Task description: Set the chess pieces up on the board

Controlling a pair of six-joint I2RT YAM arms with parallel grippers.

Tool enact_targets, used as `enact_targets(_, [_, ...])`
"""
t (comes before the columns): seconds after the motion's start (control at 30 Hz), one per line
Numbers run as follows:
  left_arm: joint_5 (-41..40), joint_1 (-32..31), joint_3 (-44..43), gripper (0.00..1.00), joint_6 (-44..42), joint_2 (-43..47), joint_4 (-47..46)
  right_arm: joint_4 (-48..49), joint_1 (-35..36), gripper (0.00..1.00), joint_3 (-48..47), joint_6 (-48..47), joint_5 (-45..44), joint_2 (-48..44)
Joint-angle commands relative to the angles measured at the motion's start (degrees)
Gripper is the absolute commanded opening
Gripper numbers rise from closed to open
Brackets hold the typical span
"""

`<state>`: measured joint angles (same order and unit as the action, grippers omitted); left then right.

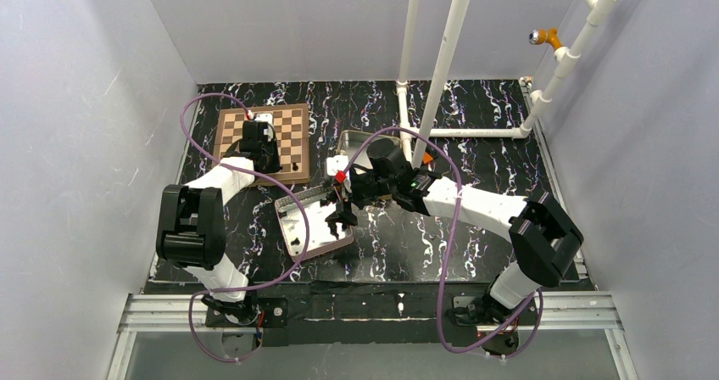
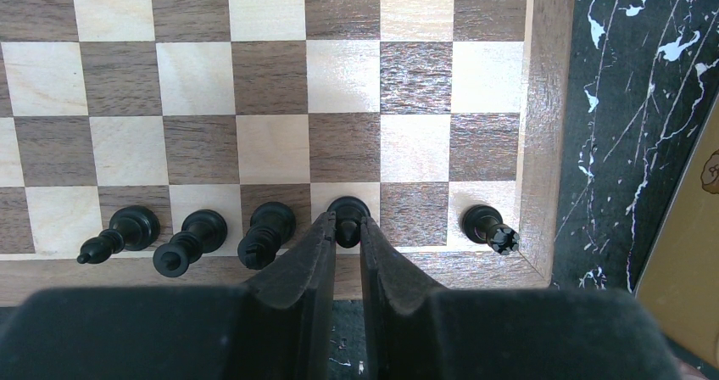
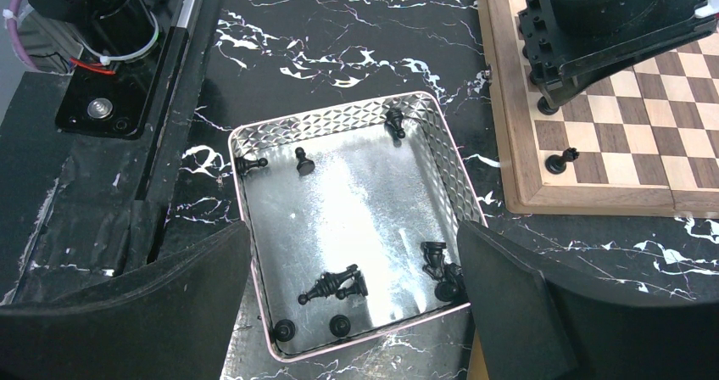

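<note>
The left hand (image 2: 346,227) pinches a black piece (image 2: 348,210) on the board's (image 2: 543,100) edge row, beside four others. It should open gently and lift straight up so nothing topples. The right hand (image 3: 354,244) gapes wide over the tin (image 3: 339,113).

Left arm (image 1: 191,227): recorded folded at the elbow, forearm extended forward, wrist tilted down. Left gripper (image 2: 346,227): jaws drawn almost together and closed on the stem of one chess piece (image 2: 348,209).

Right arm (image 1: 483,206): recorded stretched leftward from its base, wrist pitched down. Right gripper (image 3: 356,312): jaws spread wide apart, its fingers (image 3: 127,312) seen at both lower corners of the wrist view.
</note>
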<state>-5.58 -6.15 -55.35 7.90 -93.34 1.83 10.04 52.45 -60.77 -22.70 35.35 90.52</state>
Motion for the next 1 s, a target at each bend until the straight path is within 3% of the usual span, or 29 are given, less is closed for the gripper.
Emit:
enact_targets(0.0, [-1.13, 0.26, -1.6, 0.09, -0.52, 1.92, 2.09, 2.53, -0.33, 0.98, -1.84, 0.11, 0.86, 0.23])
enact_targets(0.63, [-1.35, 0.25, -0.55, 0.07, -0.43, 3.65, 2.56, 2.96, -0.33, 0.98, -1.7, 0.59, 1.38, 0.05])
enact_targets(0.97, [-0.94, 0.26, -0.64, 0.15, -0.52, 3.31, 2.69, 2.96, -0.33, 0.99, -1.5, 0.64, 1.38, -0.1])
